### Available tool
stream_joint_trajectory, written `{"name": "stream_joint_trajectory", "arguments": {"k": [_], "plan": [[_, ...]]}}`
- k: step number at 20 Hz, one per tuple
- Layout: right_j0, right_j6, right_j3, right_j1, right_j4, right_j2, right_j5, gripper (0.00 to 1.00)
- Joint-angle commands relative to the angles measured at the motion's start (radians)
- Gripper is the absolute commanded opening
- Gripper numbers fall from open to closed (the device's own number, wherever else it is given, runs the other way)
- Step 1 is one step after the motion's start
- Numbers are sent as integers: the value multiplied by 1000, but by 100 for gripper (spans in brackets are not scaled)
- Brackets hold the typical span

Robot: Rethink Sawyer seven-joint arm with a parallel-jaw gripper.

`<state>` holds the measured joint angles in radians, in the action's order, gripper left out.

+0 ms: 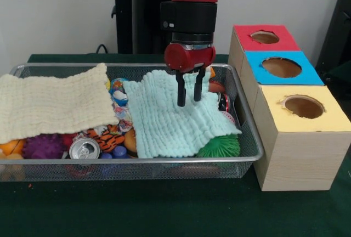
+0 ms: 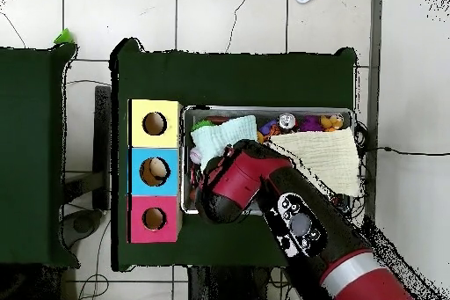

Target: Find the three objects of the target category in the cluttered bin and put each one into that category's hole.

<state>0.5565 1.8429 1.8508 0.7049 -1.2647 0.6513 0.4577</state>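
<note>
The wire-mesh bin (image 1: 249, 138) holds a pile of clutter. A mint-green cloth (image 1: 170, 119) lies over its middle and a cream waffle cloth (image 1: 49, 102) over its left part. In the gap between them a strip of white cloth with small coloured patches (image 1: 120, 108) shows; the rest of the printed cloths is hidden. My gripper (image 1: 189, 101) hangs at a slight tilt over the far part of the mint cloth, fingers slightly apart and empty, tips at or just above the cloth. The yellow-surround hole (image 1: 303, 107) is on the wooden box's near end, right of the bin. In the overhead view my arm (image 2: 237, 182) covers the gripper.
The box also has a blue hole (image 1: 281, 67) and a red hole (image 1: 265, 37). In the bin lie a drink can (image 1: 84, 148), a green spiky ball (image 1: 220, 146), a purple spiky ball (image 1: 43, 146) and a tiger-striped toy (image 1: 107, 136).
</note>
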Motion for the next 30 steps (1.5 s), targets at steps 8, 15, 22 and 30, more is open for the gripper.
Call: {"name": "stream_joint_trajectory", "arguments": {"k": [8, 15, 22, 30], "plan": [[-14, -201, -99, -190, 60, -69, 157, 100], [15, -256, -93, -224, 109, -69, 187, 100], [-4, -134, -105, -266, 22, -111, 69, 100], [-31, -110, -96, -245, -35, -132, 17, 0]]}}
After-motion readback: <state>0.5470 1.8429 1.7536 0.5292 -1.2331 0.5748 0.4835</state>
